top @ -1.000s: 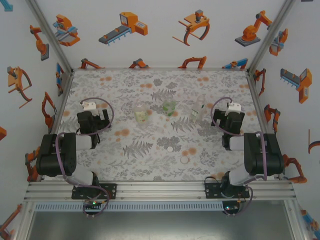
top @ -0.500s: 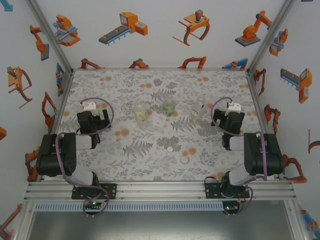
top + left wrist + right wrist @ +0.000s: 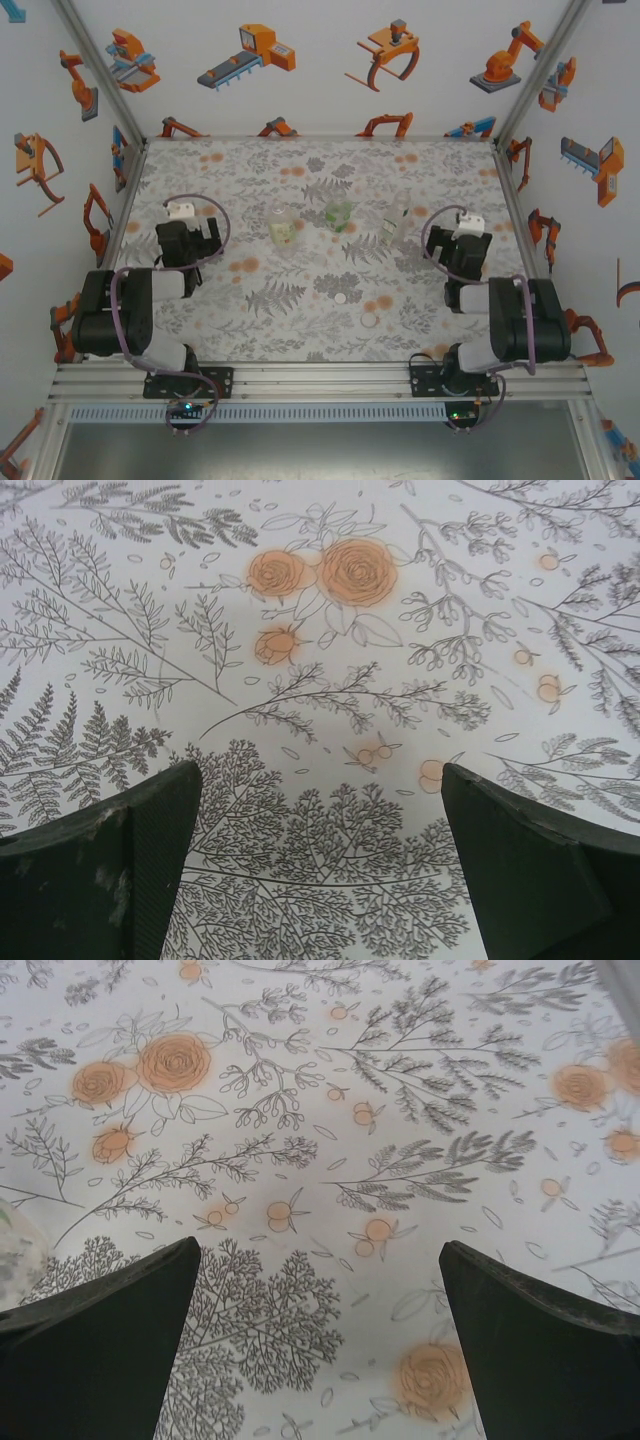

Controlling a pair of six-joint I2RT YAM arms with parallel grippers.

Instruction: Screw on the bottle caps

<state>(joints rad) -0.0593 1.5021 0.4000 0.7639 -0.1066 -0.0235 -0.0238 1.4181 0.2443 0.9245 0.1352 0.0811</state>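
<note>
Left tool and right tool both gape empty; three bottles stand, two bottle caps lie loose.

I see a robot lab cell: aluminium frame, white walls with robot stickers, floral mat as worktop.

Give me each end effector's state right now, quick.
Left end effector: open, holding nothing.
Right end effector: open, holding nothing.
</note>
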